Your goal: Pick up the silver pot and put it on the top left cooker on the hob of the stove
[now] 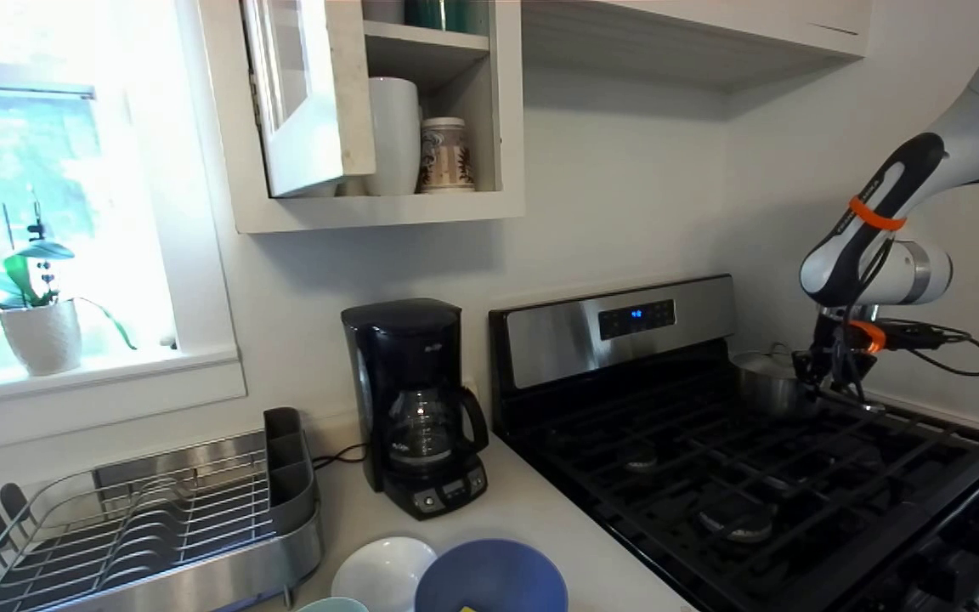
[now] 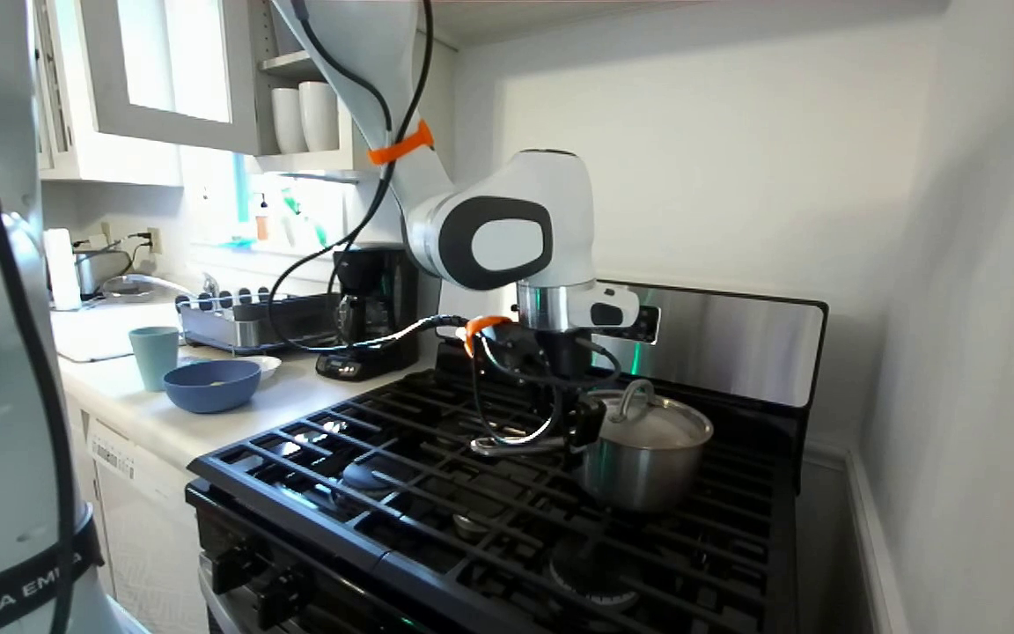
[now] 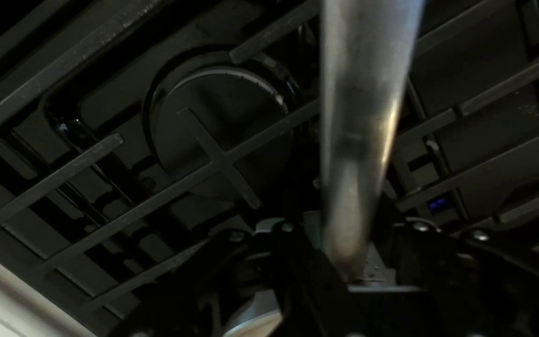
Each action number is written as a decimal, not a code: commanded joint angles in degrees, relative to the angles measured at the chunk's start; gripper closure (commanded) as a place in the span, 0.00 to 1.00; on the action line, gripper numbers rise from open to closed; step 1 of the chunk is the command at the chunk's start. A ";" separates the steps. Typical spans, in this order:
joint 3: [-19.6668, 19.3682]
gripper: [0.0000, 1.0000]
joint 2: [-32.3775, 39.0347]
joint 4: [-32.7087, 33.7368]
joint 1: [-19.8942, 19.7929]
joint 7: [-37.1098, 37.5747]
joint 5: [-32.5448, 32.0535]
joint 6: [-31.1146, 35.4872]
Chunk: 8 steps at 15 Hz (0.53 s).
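Observation:
The silver pot, with a lid and loop knob, stands at the hob's back right in both exterior views. I cannot tell whether it rests on the grate or hangs just above it. My gripper is beside it, pointing down. In the wrist view the pot's long handle runs between the fingers, which are still closing on it; the handle's free end sticks out past them. The top left cooker lies under the black grates of the hob. The stove's steel back panel is behind.
A black coffee maker stands on the counter left of the stove. A blue bowl, white plate and dish rack are near it. A cabinet door hangs open above. A wall stands close on the right.

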 commanded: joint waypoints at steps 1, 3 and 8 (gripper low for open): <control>1.28 0.65 0.69 -1.03 -0.17 -4.32 5.12 4.18; 2.15 0.61 1.01 -1.26 -0.45 -7.00 8.21 5.84; 2.85 0.61 1.35 -2.30 -0.55 -11.05 11.61 10.21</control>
